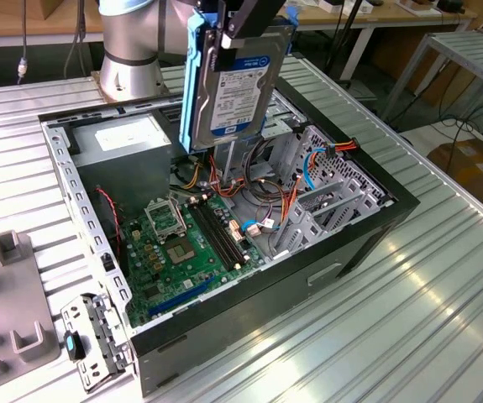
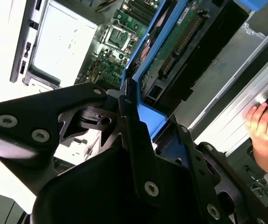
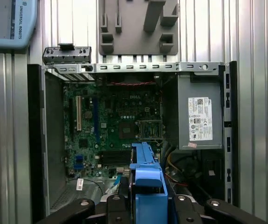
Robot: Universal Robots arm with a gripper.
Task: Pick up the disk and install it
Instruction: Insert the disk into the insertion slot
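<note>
Exterior view: the disk hangs on edge in the air over the open computer case. Its label faces this camera and its blue side rails run up and down.
Pincer: the pincer is clamped on the disk's upper end. In the second wrist view its black fingers close on the blue rail, with the disk's circuit-board side showing beyond them.
Disk's place: it is above the middle of the case, between the grey power-supply box on the exterior view's left and the metal drive bay on its right. Its lower edge is over the bundle of cables, and I cannot tell whether it touches them.
Done: I judge the pick-up complete, since the disk is off the tabletop and carried wholly by the arm.
Left: the install is not yet made. The disk sits in no bay or slot.
First wrist view: the motherboard lies bare, well below the blue rail.
Bystander: a person's hand is at the tabletop's edge, away from the disk.
</note>
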